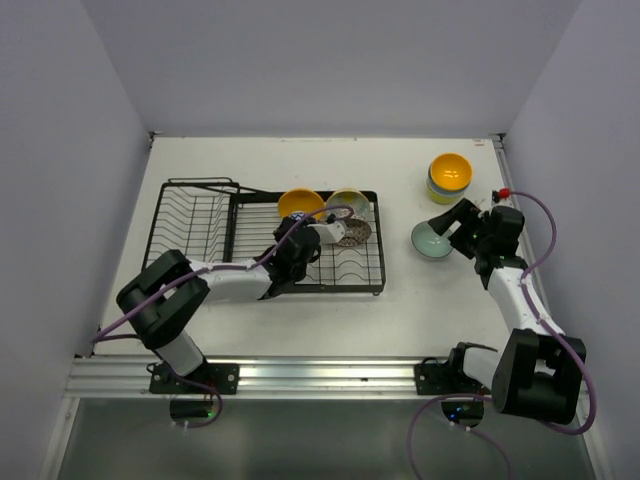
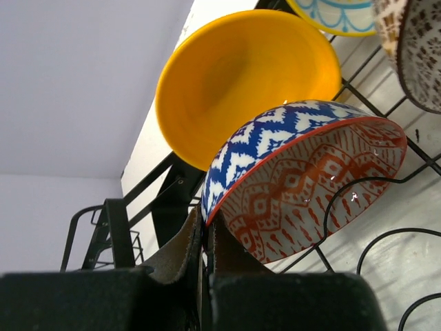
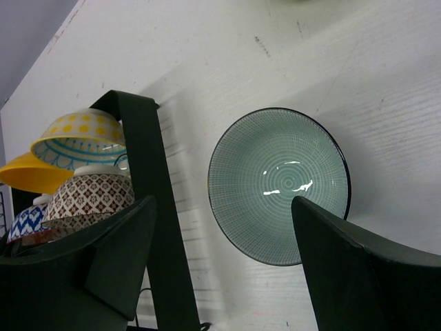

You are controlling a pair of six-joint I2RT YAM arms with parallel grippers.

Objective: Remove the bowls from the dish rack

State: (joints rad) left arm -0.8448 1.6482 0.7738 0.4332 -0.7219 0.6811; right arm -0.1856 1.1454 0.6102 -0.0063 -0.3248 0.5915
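Blue-and-red glaze showed best from the left wrist, where the outstretched left pincer [image 2: 204, 231] clamped the patterned bowl [image 2: 303, 172] in the dish rack [image 1: 200, 225]. The right pincer [image 3: 224, 214] gaped above a teal bowl [image 3: 275, 165].

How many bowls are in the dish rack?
4 in the dish rack: an orange-yellow bowl and a yellow dotted bowl at the far edge, a red-brown patterned bowl nearer, a blue patterned bowl in the left claw. Others may be hidden.
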